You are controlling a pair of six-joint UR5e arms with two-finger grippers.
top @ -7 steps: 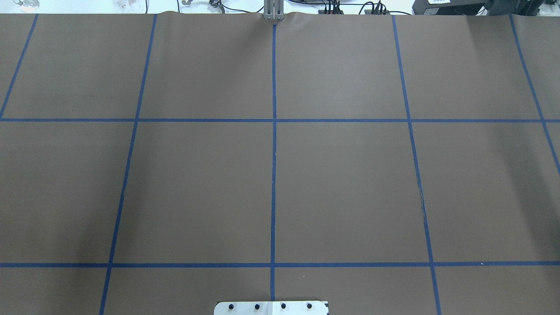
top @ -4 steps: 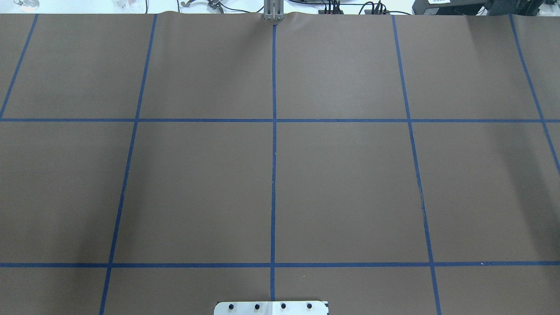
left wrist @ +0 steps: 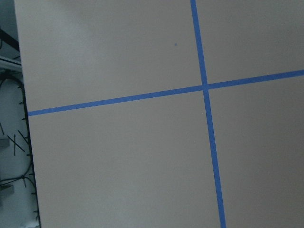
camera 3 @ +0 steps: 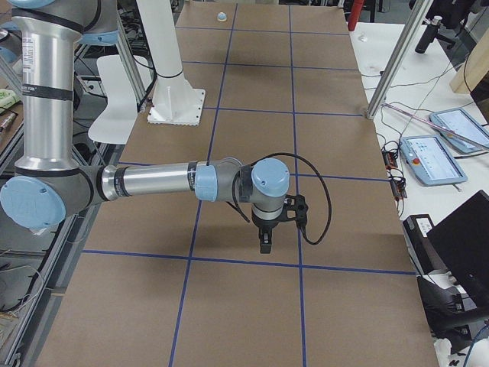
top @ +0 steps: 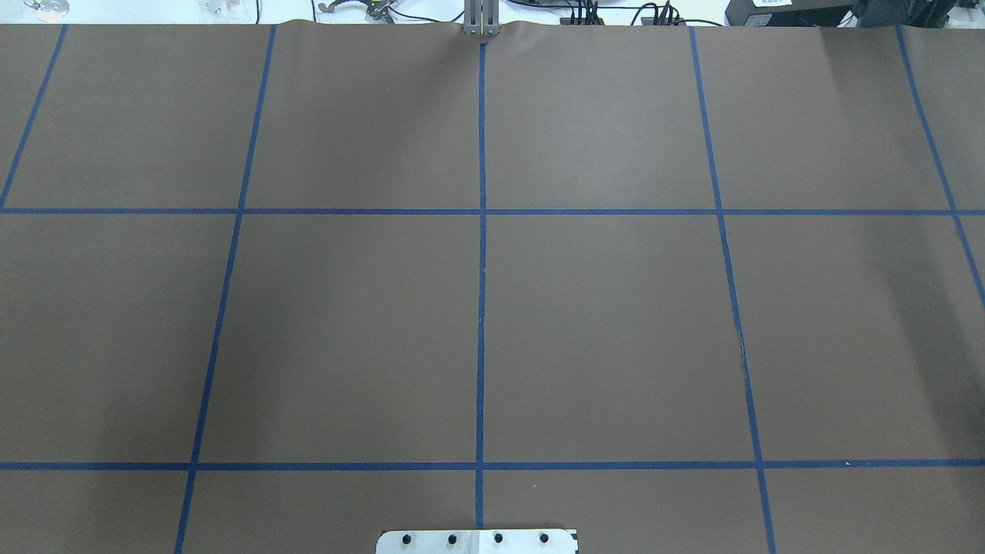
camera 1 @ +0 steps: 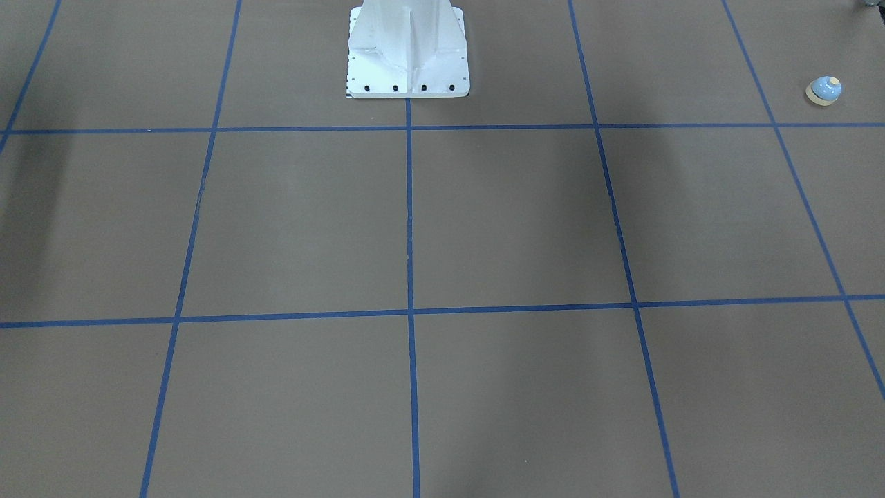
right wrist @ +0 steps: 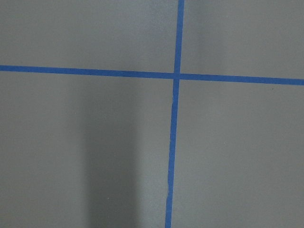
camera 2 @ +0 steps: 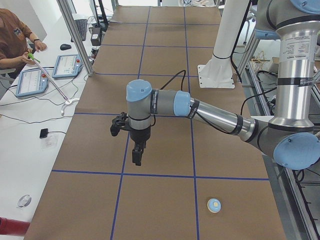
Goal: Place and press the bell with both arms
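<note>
While the left gripper hangs apart, the bell sits upright.

Blue-taped brown table, seemingly two tablets alongside.

Matt brown paper table cover; smooth, possibly glossy bell; painted-metal pedestal

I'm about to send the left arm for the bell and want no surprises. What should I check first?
1. The bell upright on the table: ok.
2. Nothing touching the bell: ok.
3. The left end effector open: cannot tell.
4. The right end effector open: cannot tell.
5. The bell in the left wrist view: not ok, only tape lines show.
</note>
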